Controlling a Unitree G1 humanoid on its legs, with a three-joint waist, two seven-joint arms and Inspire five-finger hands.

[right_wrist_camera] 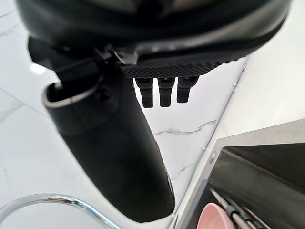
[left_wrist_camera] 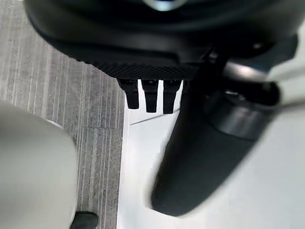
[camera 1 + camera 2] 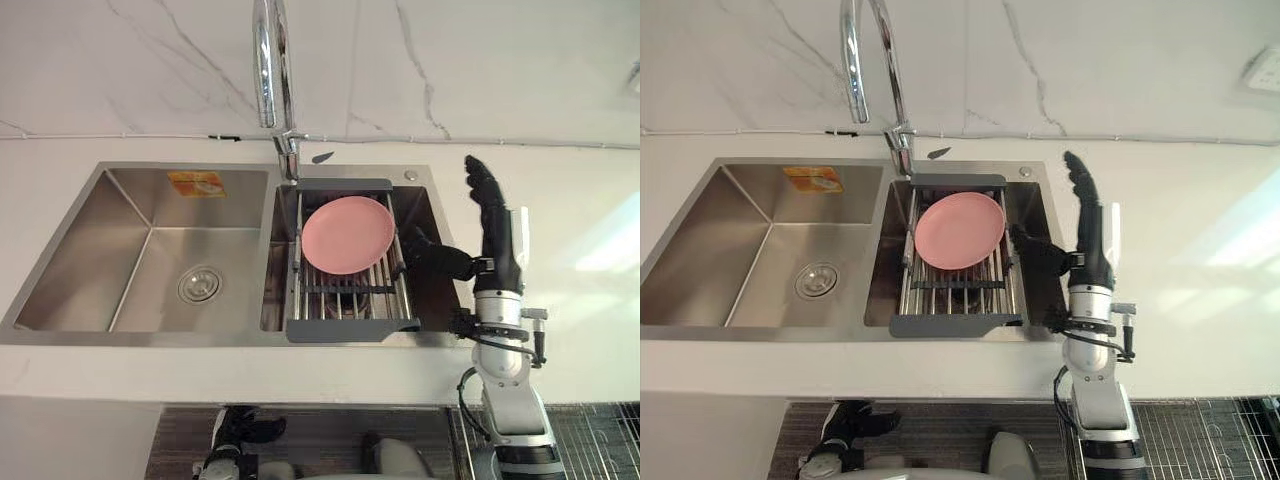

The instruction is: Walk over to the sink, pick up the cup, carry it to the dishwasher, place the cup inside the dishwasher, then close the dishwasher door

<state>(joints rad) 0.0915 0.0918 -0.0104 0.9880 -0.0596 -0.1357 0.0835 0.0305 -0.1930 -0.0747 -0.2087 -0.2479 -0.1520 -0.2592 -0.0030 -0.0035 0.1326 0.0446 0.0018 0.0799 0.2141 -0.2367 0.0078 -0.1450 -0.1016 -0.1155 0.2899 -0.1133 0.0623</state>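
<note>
My right hand (image 3: 495, 230) is raised over the white counter just right of the sink (image 3: 150, 270). It is open, with straight fingers pointing at the back wall and the thumb (image 3: 440, 262) reaching out over the right basin's edge. It holds nothing, as the right wrist view confirms with its fingers (image 1: 162, 90) and thumb (image 1: 119, 157) spread. A pink plate (image 3: 347, 234) lies on a grey drying rack (image 3: 350, 328) across the right basin, left of the thumb. My left hand (image 3: 245, 430) hangs low in front of the counter, open and empty; its fingers (image 2: 150, 98) show straight.
A tall chrome faucet (image 3: 270, 70) stands behind the divider between the basins. The left basin holds a drain (image 3: 200, 284) and a sticker. A wire rack (image 3: 590, 440) shows below the counter's edge at the lower right. White counter spreads right of the hand.
</note>
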